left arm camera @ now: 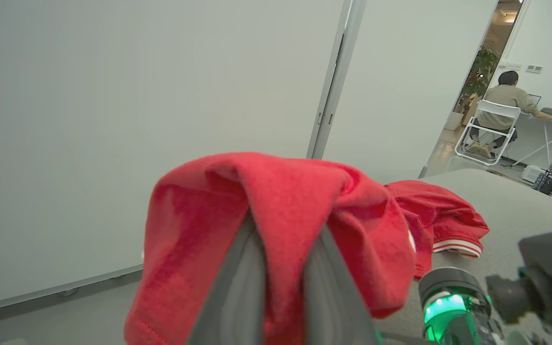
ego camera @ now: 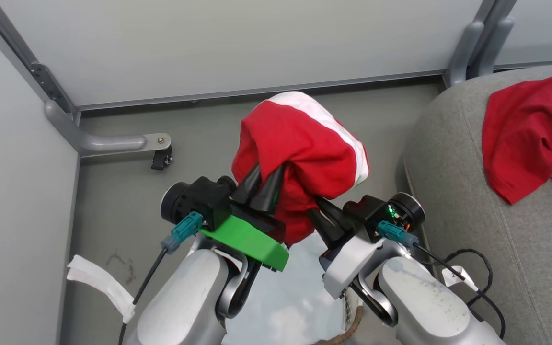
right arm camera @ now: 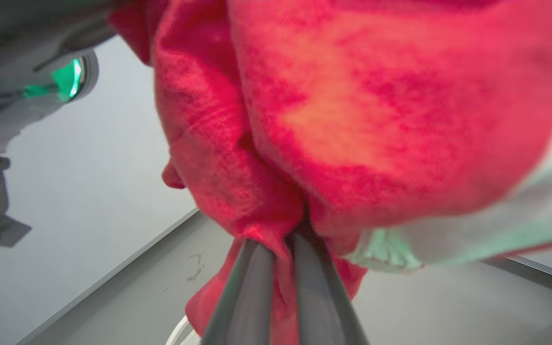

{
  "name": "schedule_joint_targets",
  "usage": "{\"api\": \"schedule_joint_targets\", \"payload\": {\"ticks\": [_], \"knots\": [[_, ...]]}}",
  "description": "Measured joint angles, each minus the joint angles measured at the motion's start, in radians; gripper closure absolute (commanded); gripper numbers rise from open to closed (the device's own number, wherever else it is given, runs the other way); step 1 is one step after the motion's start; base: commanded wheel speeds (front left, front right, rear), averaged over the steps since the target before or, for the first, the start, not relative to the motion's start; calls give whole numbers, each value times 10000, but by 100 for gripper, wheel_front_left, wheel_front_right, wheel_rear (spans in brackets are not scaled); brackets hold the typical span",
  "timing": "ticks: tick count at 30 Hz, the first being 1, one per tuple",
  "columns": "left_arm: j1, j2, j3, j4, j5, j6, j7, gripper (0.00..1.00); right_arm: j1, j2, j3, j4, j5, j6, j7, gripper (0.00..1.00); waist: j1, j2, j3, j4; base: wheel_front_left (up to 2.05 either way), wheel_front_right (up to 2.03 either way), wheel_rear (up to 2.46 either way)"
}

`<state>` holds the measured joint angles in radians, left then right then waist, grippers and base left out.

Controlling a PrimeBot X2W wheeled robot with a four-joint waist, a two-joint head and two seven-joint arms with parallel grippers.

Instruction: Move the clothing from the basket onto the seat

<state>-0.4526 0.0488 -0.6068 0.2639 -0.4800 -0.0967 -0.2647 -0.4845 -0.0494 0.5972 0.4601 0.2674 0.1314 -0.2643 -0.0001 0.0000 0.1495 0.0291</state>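
Note:
A bright red garment (ego camera: 300, 148) with a broad white band hangs bunched between both grippers, lifted above the basket. My left gripper (ego camera: 262, 188) is shut on its left folds, and its fingers (left arm camera: 237, 287) run up into the cloth (left arm camera: 281, 201). My right gripper (ego camera: 325, 219) is shut on the lower right part; its fingers (right arm camera: 319, 292) pinch the fabric (right arm camera: 352, 120). Below my arms I see the basket's brown woven rim (ego camera: 348, 330) and shiny white liner (ego camera: 281, 287). A second red garment (ego camera: 530, 134) with white-striped trim lies on the grey seat (ego camera: 448, 167) to the right.
Pale partition walls close off the back and left, with a metal foot and caster (ego camera: 161, 158) on the floor. A white strip (ego camera: 98, 282) lies at the lower left. A black cable (ego camera: 472, 268) runs beside the seat. A person (left arm camera: 501, 103) sits on a chair far off.

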Motion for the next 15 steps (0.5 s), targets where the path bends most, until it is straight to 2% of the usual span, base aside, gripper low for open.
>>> {"api": "schedule_joint_targets", "payload": {"ticks": [8, 15], "knots": [[35, -2, 307, 353, 270, -61, -2, 0, 125, -4, -426, -165, -138, 0, 0, 100, 0, 0, 169, -493, 0, 0, 0], [271, 0, 633, 681, 755, -102, -2, 0, 538, 6, -792, -527, -119, 0, 2, 100, 0, 0, 164, -1293, 0, 0, 0]]}}
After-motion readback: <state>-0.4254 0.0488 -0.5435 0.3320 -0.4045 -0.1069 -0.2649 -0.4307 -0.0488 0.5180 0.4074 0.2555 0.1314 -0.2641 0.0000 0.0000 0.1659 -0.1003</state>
